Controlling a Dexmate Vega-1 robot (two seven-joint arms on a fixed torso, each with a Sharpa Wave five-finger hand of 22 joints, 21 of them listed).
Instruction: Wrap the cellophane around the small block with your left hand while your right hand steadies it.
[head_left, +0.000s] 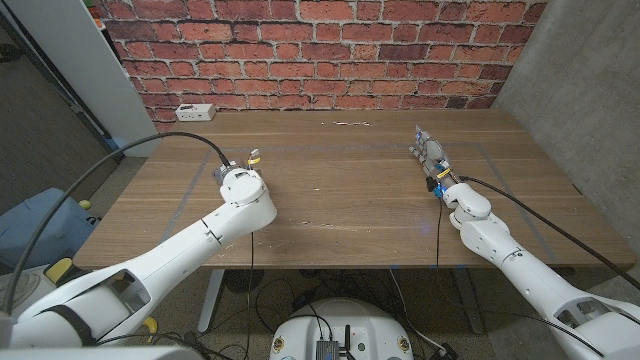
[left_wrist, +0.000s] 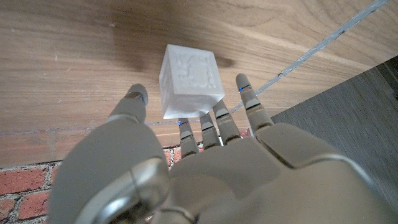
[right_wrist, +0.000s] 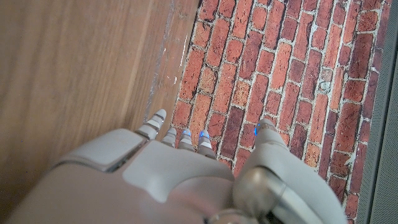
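Much of your left hand (head_left: 243, 180) is hidden from the head camera: the wrist housing covers it, and only a fingertip or two pokes out beyond. The block (left_wrist: 188, 81) cannot be made out from the head view at all. No cellophane can be told apart in any picture; if the block has a clear wrap on it, the frames are too soft to show it.

Nearest you, both arms come in from the bottom corners, white and bent at the elbow, cables trailing along them. Your left hand sits over the table's (head_left: 340, 200) left half. From its wrist camera the fingers (left_wrist: 222, 121) reach toward the white block, spread apart, with the thumb out to one side. The block stands on the wood just past the fingertips; two fingertips seem to meet its near edge, but you cannot tell a grip from a mere touch. One face of the block bears a raised pattern.

Your right hand (head_left: 433, 160) is farther up the table's right side, well apart from the block, fingers pointing toward the wall and holding nothing. Its wrist camera shows the fingers (right_wrist: 186, 138) loosely apart, against the brick wall beyond.

At the far left edge lies a small white box (head_left: 194, 111). Behind the table stands the brick wall (head_left: 320, 50).
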